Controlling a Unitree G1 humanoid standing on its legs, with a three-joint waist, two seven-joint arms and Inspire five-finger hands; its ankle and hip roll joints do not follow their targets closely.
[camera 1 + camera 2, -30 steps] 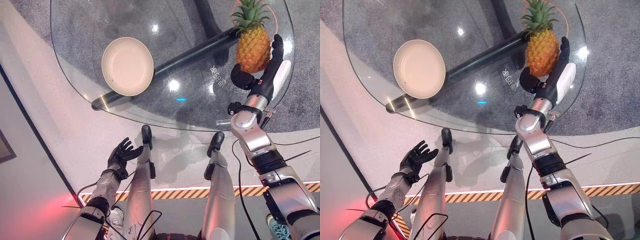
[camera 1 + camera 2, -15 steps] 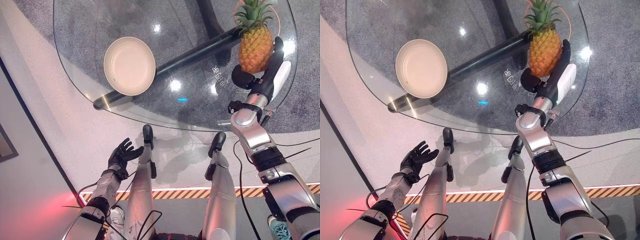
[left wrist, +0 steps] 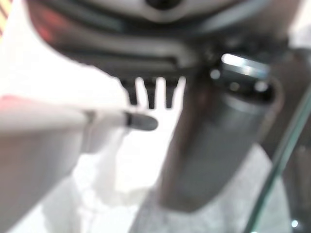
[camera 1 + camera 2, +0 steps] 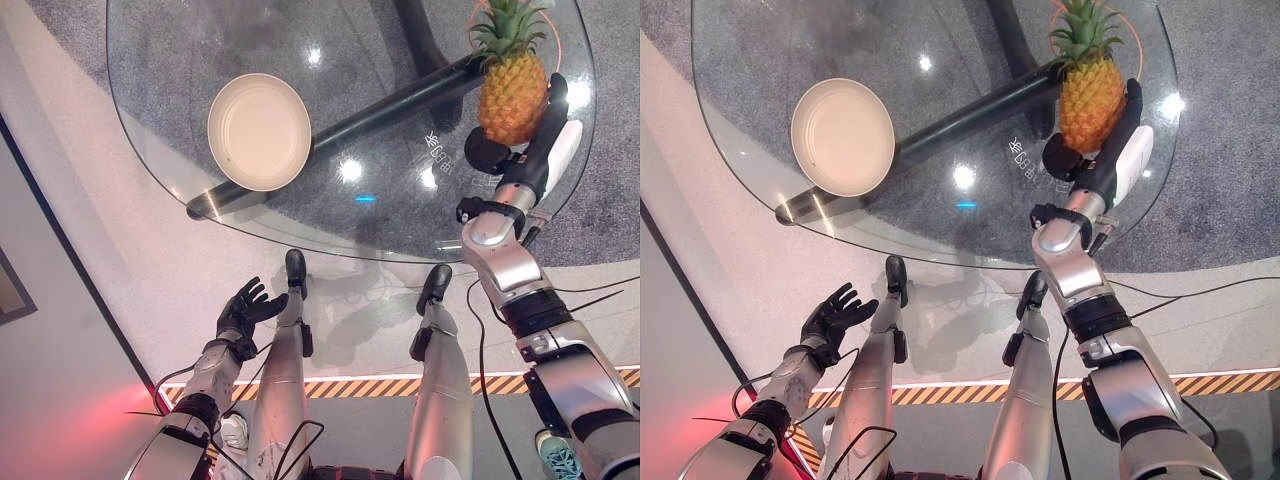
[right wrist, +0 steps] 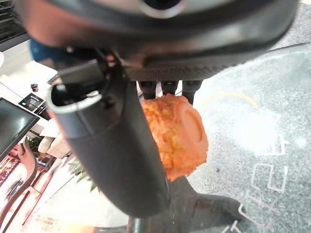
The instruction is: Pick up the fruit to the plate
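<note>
Round glass table before me — my right hand is open around the orange pineapple, ready to lift toward the cream round plate; left hand hangs open, low.

Round glass table with a black base bar visible through the top, grey speckled carpet beneath, pale glossy floor nearer, yellow-black hazard stripe across that floor
</note>
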